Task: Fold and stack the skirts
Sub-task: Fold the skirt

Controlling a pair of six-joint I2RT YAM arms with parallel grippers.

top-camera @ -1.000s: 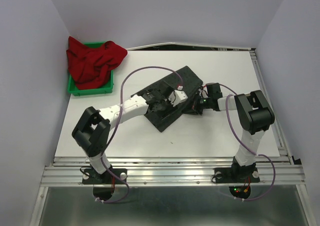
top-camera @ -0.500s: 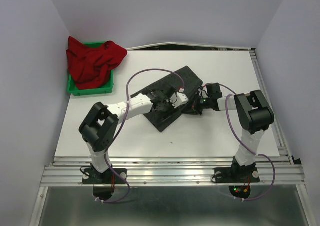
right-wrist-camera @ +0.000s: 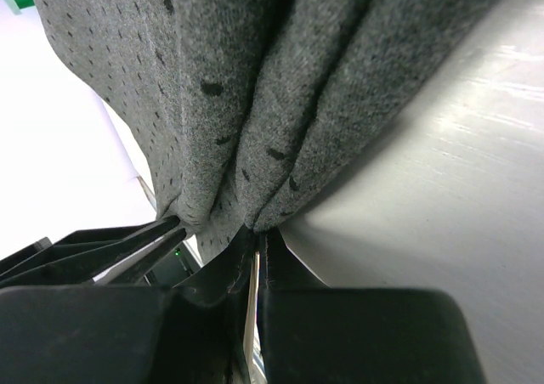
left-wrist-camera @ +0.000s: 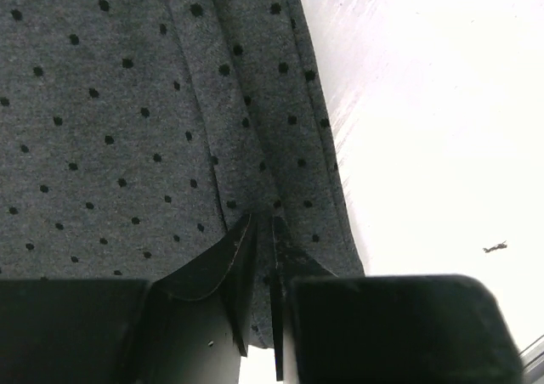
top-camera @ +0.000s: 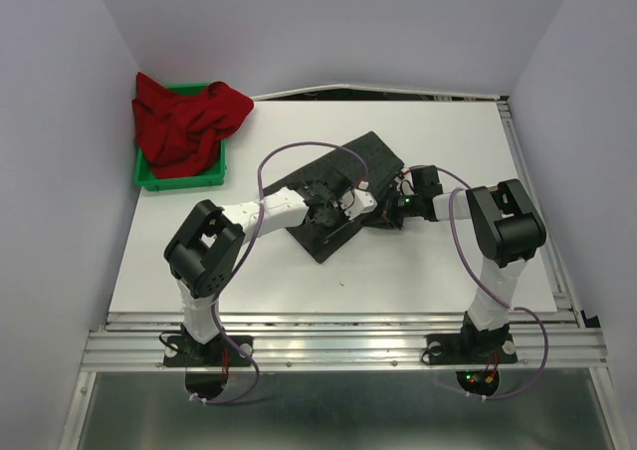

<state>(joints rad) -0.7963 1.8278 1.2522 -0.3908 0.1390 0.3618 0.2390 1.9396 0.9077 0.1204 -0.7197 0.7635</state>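
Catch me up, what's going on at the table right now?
Both arms are working the dotted charcoal skirt, which lies on the table. The left gripper is closing on a fold near its edge, and the right gripper is pinched shut on bunched layers at its right side. The red skirt sits heaped over the green bin at the far left corner, untouched. Nothing is stacked yet.

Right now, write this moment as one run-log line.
stage: folding | left end effector: closing on dotted skirt | right end effector: shut on dotted skirt | red skirt: heaped in green bin
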